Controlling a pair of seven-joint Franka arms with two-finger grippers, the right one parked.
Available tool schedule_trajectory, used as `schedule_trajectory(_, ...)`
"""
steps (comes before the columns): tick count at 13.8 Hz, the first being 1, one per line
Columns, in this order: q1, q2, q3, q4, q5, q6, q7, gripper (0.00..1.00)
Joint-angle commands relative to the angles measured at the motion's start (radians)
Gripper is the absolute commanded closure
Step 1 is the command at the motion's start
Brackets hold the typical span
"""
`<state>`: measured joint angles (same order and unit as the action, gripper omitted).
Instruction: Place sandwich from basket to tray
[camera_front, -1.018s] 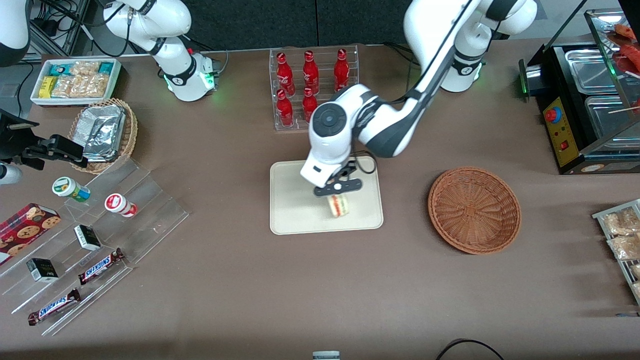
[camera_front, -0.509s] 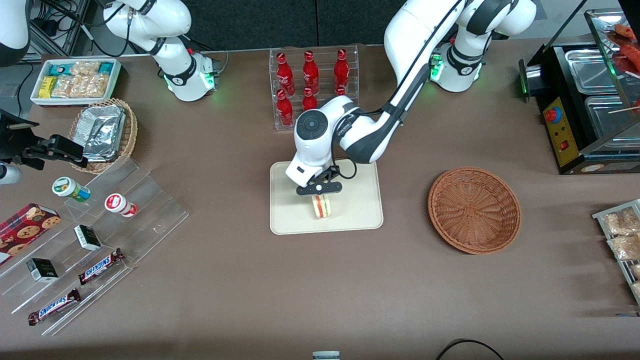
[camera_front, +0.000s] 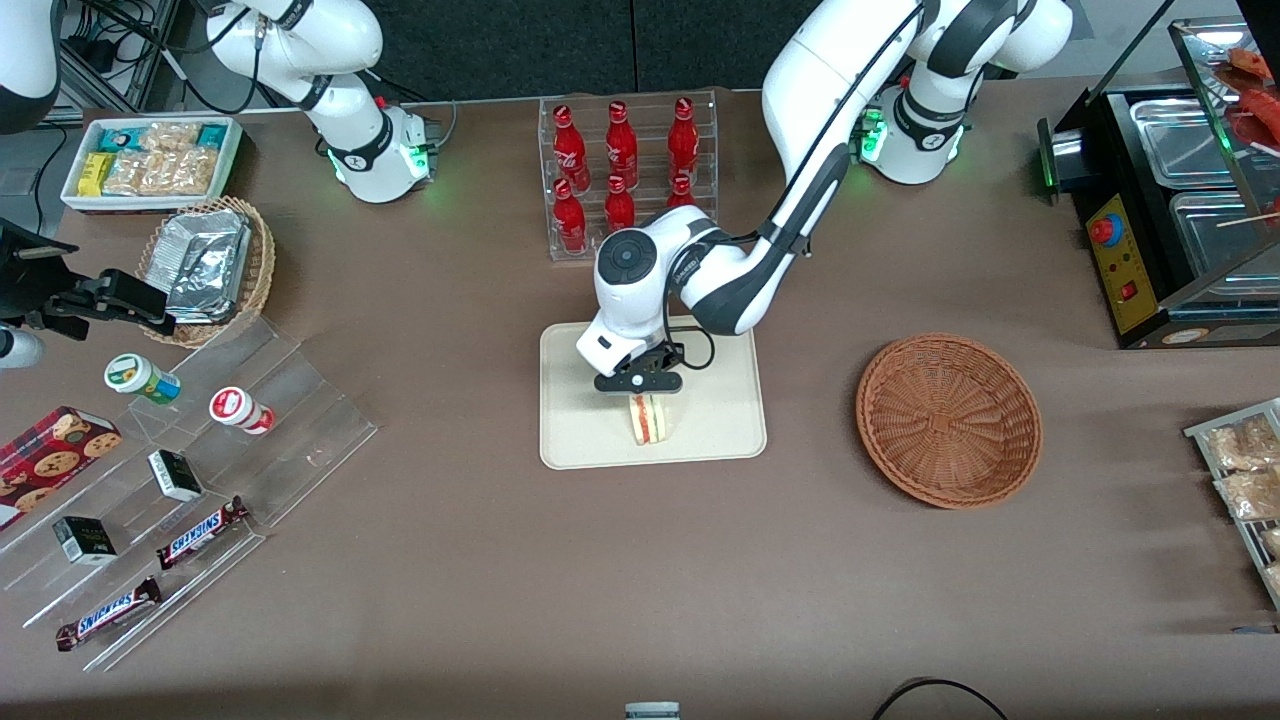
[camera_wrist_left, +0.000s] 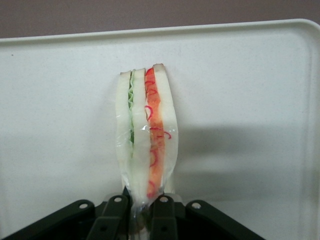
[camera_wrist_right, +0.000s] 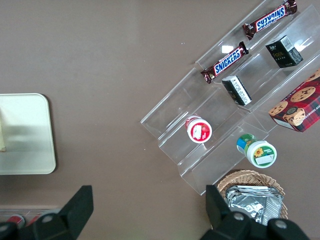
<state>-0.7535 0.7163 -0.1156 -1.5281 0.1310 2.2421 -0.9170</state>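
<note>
The sandwich (camera_front: 649, 420) is a clear-wrapped wedge of white bread with red-orange and green filling lines (camera_wrist_left: 145, 130). It hangs on edge low over the middle of the cream tray (camera_front: 720, 425), and I cannot tell whether it touches the tray floor (camera_wrist_left: 240, 100). My left gripper (camera_front: 640, 384) is directly above it, shut on the wrapped tip of the wedge (camera_wrist_left: 141, 212). The black fingers (camera_wrist_left: 116, 212) pinch it from both sides. The reddish-brown basket (camera_front: 948, 420) sits empty beside the tray, toward the working arm's end of the table.
A clear rack of red bottles (camera_front: 625, 170) stands just farther from the camera than the tray, close to my arm. Toward the parked arm's end are a tan foil-pack basket (camera_front: 205, 265), a white snack bin (camera_front: 150, 160) and stepped acrylic shelves (camera_front: 180, 470). A food warmer (camera_front: 1180, 200) stands at the working arm's end.
My gripper carried the sandwich a little toward the parked arm's end, to the tray's middle, and turned it only slightly; the red filling edge still faces the camera. The grip stayed shut.
</note>
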Motion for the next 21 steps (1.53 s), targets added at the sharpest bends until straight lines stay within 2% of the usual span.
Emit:
schedule_trajectory(1, -0.012, -0.006, 0.01, -0.004, 0.012, 0.001, 0.006, 0.0)
schedule_trajectory(6, 0.002, -0.06, 0.011, 0.031, -0.007, -0.107, -0.008, 0.0)
schedule_trajectory(9, 0.02, -0.151, 0.039, 0.037, -0.095, -0.192, -0.046, 0.0)
schedule_trajectory(16, 0.21, -0.405, 0.05, 0.034, -0.114, -0.469, -0.017, 0.0)
schedule_trajectory(21, 0.417, -0.541, 0.05, 0.034, -0.159, -0.699, 0.316, 0.0)
